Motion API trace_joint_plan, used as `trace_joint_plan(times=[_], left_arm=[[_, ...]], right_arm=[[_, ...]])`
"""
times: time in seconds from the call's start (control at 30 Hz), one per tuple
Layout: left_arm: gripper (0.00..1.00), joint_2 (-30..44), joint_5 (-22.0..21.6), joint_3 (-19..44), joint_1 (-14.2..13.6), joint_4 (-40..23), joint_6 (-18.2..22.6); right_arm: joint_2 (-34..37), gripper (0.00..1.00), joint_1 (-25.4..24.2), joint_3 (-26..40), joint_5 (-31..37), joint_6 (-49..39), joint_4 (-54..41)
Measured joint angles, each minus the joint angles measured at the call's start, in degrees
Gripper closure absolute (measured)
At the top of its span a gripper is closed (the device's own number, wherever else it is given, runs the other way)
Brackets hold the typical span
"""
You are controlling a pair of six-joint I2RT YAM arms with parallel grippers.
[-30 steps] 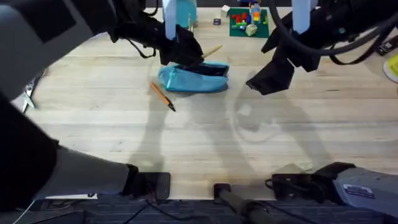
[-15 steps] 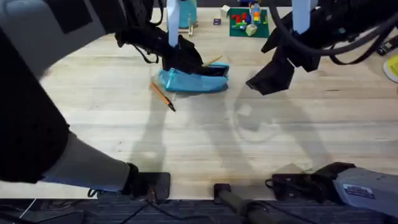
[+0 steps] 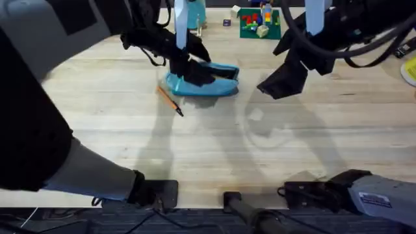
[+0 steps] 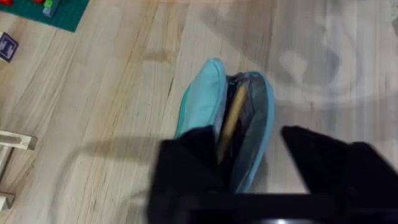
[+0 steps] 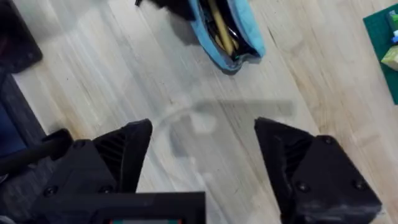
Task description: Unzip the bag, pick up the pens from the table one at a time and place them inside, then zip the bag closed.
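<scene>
The light blue bag [image 3: 211, 83] lies unzipped at the far middle of the table [image 3: 214, 143]. A yellowish-tan pen [image 4: 231, 121] rests inside its open mouth, also seen as the pen [image 5: 221, 28] in the right wrist view of the bag [image 5: 242, 46]. My left gripper [image 3: 197, 70] hovers over the bag's left end, open, one finger on each side of the bag [image 4: 202, 102]. The orange pen [image 3: 170, 101] lies on the wood just left of the bag. My right gripper [image 3: 281, 83] hangs open to the right of the bag, holding nothing.
A green mat with toy bricks [image 3: 259, 23] sits at the far edge behind the bag. A blue object on a stand [image 3: 195, 13] is beside it. Scissors [image 3: 29, 97] lie at the left edge, and a yellow object [image 3: 411, 70] at the right edge.
The tan pen, which stuck out of the bag's far side, now lies down inside it. My left gripper has shifted slightly over the bag. The right arm has not moved.
</scene>
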Motion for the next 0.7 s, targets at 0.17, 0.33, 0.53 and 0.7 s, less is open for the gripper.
trace_joint_plan(times=[0.17, 0.33, 0.53, 0.7], left_arm=[[0.007, 0.00, -0.03, 0.00, 0.01, 0.00, 0.01], [0.006, 0.00, -0.03, 0.00, 0.00, 0.11, 0.00], [0.006, 0.00, -0.03, 0.06, 0.00, 0.90, 0.00], [0.006, 0.00, -0.03, 1.73, 0.00, 0.23, -1.17]], right_arm=[[-0.01, 0.005, 0.00, 0.00, 0.00, 0.00, 0.00], [0.01, 0.005, 0.00, 0.00, 0.00, 0.00, 0.00], [-0.01, 0.004, 0.00, 0.00, 0.00, 0.00, 0.00], [-0.01, 0.004, 0.00, 0.00, 0.00, 0.00, 0.00]])
